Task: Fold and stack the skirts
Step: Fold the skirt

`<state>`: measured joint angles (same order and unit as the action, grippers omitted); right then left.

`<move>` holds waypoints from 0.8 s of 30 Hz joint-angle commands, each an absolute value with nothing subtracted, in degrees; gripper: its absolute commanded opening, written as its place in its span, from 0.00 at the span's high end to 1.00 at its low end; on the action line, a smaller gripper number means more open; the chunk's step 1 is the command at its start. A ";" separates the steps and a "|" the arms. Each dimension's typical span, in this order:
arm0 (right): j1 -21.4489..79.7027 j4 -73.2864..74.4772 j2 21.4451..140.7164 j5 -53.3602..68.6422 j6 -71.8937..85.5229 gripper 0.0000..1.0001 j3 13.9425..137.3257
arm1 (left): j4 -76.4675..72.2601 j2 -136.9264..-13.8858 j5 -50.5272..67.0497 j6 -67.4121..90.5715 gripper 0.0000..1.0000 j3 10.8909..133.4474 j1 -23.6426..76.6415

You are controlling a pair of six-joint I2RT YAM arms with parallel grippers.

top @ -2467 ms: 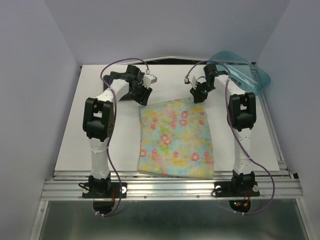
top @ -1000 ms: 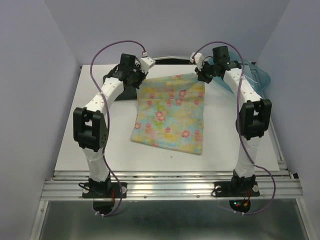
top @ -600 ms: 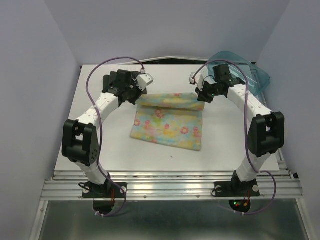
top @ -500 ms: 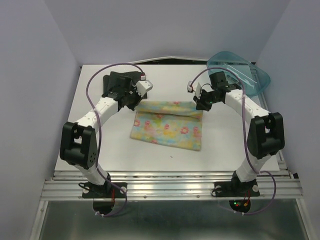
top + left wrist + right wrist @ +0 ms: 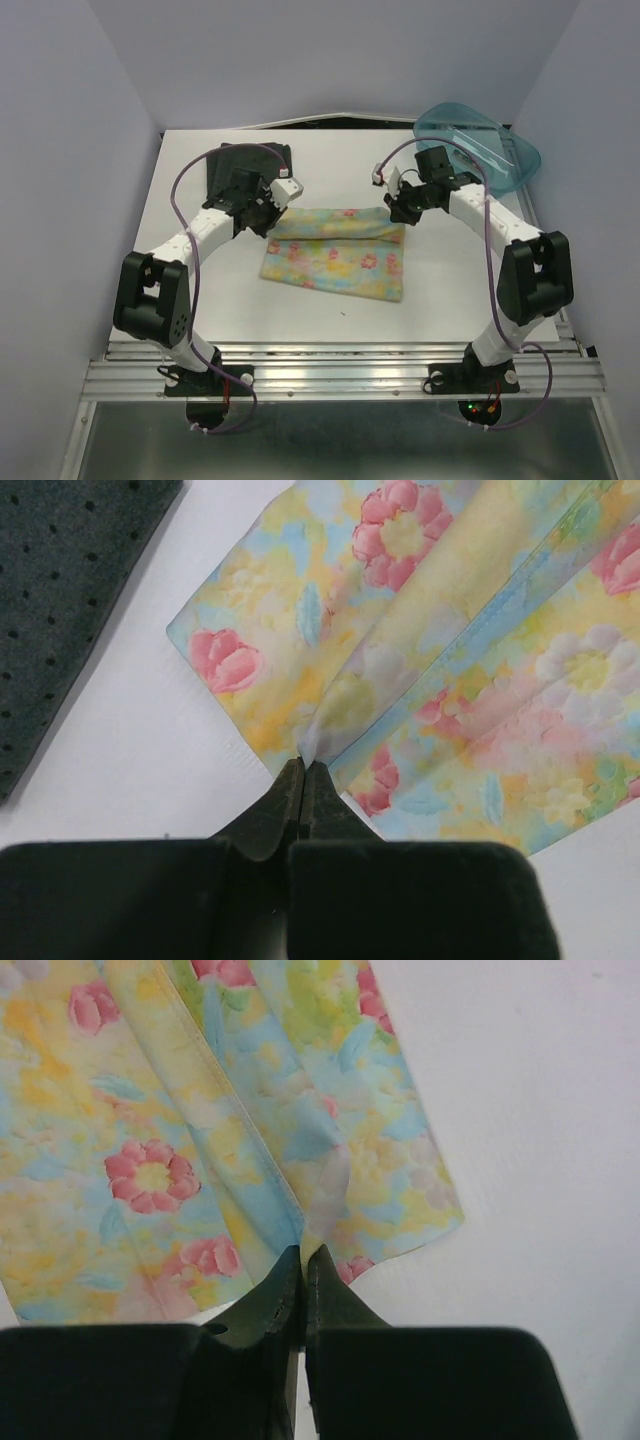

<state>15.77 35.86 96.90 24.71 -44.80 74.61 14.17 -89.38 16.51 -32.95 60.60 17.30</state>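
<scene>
The yellow floral skirt (image 5: 335,255) lies mid-table with its far edge folded over toward the front. My left gripper (image 5: 268,222) is shut on that folded edge's left corner; the left wrist view shows the cloth (image 5: 420,650) pinched at the fingertips (image 5: 303,772). On the right corner my right gripper (image 5: 394,212) is shut too, with fabric (image 5: 230,1130) caught between its tips (image 5: 304,1257). The dark charcoal skirt (image 5: 250,162) lies flat at the far left behind the left arm, and shows again as dotted knit (image 5: 60,590) in the left wrist view.
A translucent teal bin (image 5: 485,145) stands at the far right corner, just behind the right arm. White tabletop (image 5: 330,320) stretches in front of the floral skirt up to the metal rail (image 5: 340,365) at the near edge.
Both grippers lifted the floral skirt's far edge high, then carried it forward and down, folding it over the rest. The skirt now covers less table, and the dark skirt is uncovered.
</scene>
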 commanded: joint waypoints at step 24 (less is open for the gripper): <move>23.03 33.58 86.22 17.50 -44.12 0.99 58.62 | 18.02 -81.64 14.32 -37.27 1.00 51.51 18.72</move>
